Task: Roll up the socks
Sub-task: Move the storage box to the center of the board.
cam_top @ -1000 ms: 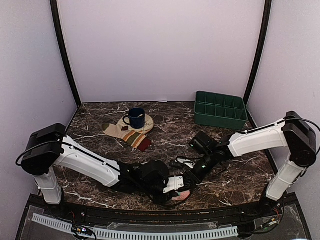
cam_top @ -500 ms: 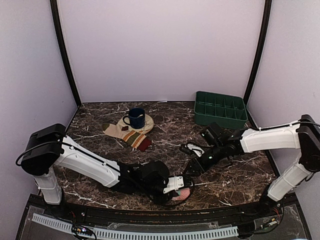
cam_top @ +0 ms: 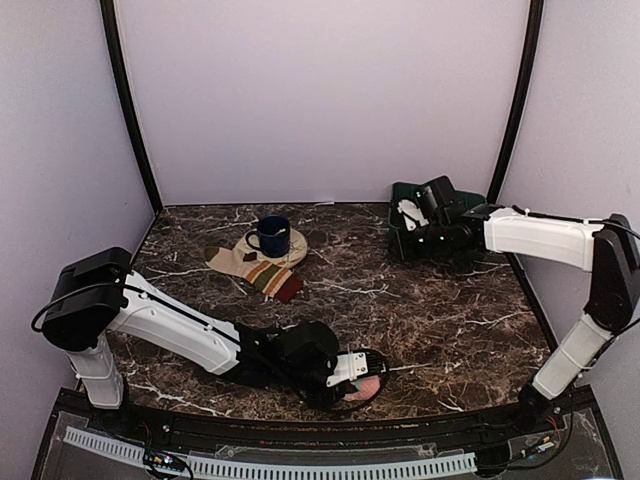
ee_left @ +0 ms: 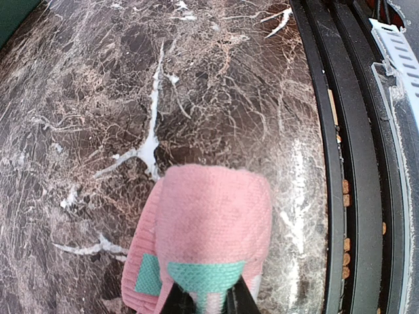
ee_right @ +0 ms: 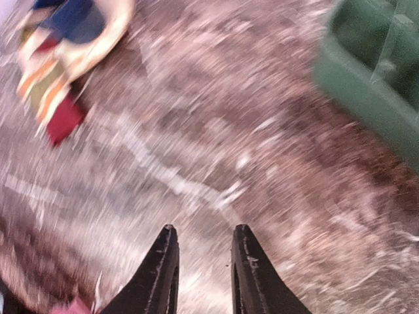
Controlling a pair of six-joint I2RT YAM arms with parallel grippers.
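Start at the left. Your left jaws are unchanged over the last second: nearly closed, pinching the pink sock [ee_left: 209, 229] at its mint-patched end. The sock sits bunched into a short thick bundle at the near edge of the worktop [cam_top: 450, 320], just ahead of the arm bases.

Further back, the striped sock [cam_top: 265, 272] lies flat with its upper part tucked under the coaster [cam_top: 292, 246] and blue mug [cam_top: 270, 236]. It is untouched.

The change is on the right. A second ago your right jaws worked close beside the pink sock. Now that arm has swung to the far right corner, above the green tray [ee_right: 366, 85]. Its jaws have narrowed but still show a gap, with nothing between them.

So I judge the pink roll now rests on the left grip alone. The striped sock is not yet begun, and the mug must be cleared first.
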